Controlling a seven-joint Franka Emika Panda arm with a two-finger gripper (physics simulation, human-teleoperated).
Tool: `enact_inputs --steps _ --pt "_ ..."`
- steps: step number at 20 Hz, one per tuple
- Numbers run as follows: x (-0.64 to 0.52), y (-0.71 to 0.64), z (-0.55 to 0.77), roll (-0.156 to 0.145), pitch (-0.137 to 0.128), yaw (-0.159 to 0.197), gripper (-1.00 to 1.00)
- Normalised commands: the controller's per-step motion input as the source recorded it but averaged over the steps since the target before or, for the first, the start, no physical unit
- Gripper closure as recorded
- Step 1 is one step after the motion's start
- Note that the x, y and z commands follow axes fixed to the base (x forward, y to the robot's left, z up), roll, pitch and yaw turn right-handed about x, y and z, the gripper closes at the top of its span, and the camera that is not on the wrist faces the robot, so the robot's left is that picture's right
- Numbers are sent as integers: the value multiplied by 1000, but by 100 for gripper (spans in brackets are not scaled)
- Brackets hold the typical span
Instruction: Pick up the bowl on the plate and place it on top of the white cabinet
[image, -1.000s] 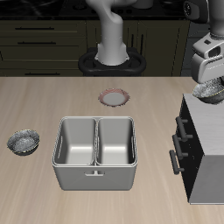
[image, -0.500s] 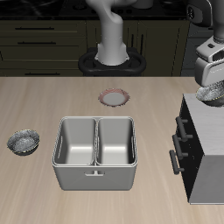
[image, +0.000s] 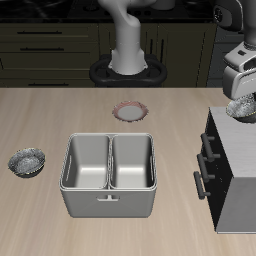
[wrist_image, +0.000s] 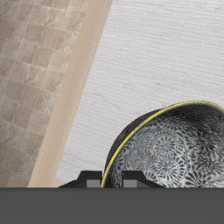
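In the exterior view, a second speckled bowl is seen nearest the table's edge on one side, well apart from everything else. Next, a grey two-compartment metal basin is placed in the middle of the table, close to the front edge. Farther back, beside the robot's base, the plate is left bare. Farther along, the white cabinet is shown with its dark front and bar handles turned toward the basin. Over the cabinet's back part, the bowl is held by the gripper, whose fingers are clamped on its rim. Whether the bowl is resting on the cabinet top cannot be told.

In the wrist view, the bowl is framed above the pale cabinet top, the gripper being closed on the rim.
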Motion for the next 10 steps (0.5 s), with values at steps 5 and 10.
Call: enact_inputs --steps 5,10 --pt "1 -135 -51 -23 9 2 -100" --pt "-46 -68 12 -10 -4 6 -100"
